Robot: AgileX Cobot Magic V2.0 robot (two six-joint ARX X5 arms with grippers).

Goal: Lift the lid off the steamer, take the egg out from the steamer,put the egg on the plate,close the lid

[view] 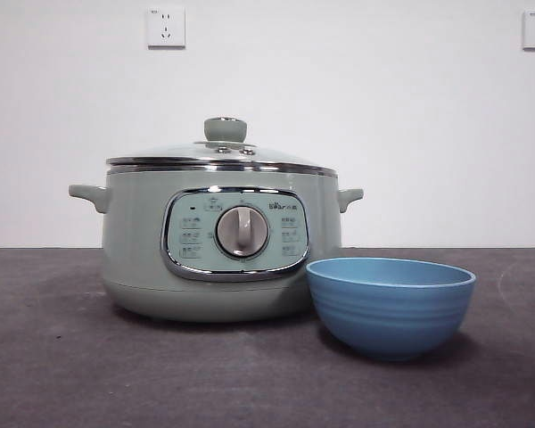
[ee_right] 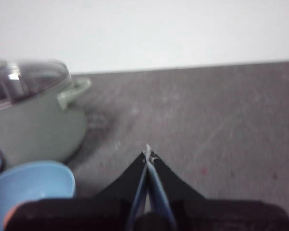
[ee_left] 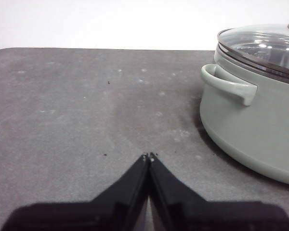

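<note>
L claw (ee_left: 148, 156) & R claw (ee_right: 148, 153) both hang low w/ jaws pressed together, gripping nothing.

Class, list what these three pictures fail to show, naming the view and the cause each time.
- Egg: right wrist view, partly hidden by the claw.
- Panel labels: front view, too small.
- Plate inside: front view, hidden by its wall.
- Plate: right wrist view, edge-cut, blurred.

Pot (view: 143, 259) pale sage green, chrome-framed panel, grey dial (view: 242, 232); lid (view: 218, 153) clear w/ green knob; bowl (view: 390, 308) blue, faint ridges; table (view: 53, 366) dark grey.
</note>
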